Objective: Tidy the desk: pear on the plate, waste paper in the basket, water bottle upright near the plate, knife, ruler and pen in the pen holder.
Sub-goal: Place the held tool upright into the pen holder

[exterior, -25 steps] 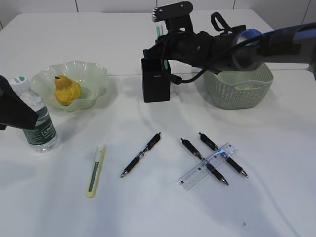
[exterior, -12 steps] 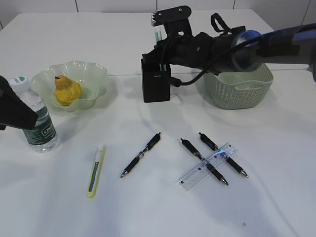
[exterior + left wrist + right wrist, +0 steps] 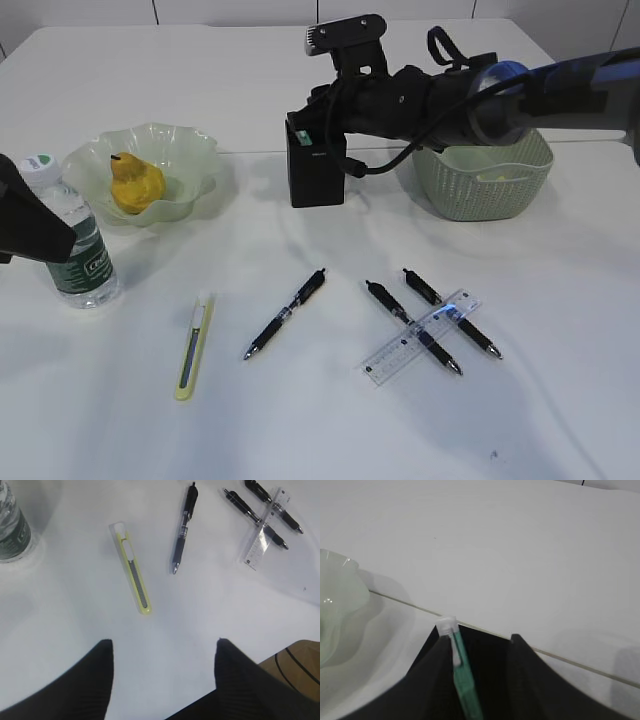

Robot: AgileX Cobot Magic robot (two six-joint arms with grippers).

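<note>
Lying nearest, in front of the holder [image 3: 316, 170], the knife [image 3: 193, 346], pens [image 3: 286, 313] and ruler [image 3: 421, 337] look light, stiff and slick; take each mid-shaft. Left gripper [image 3: 162, 652] hangs open left of the knife. Right gripper [image 3: 475, 642], jaws parted, drops a green pen [image 3: 463, 676] into the holder.

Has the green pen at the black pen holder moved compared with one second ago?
Yes. The green pen has gone down: earlier it stood well above the rim of the pen holder; now only a little green shows at that rim.
</note>
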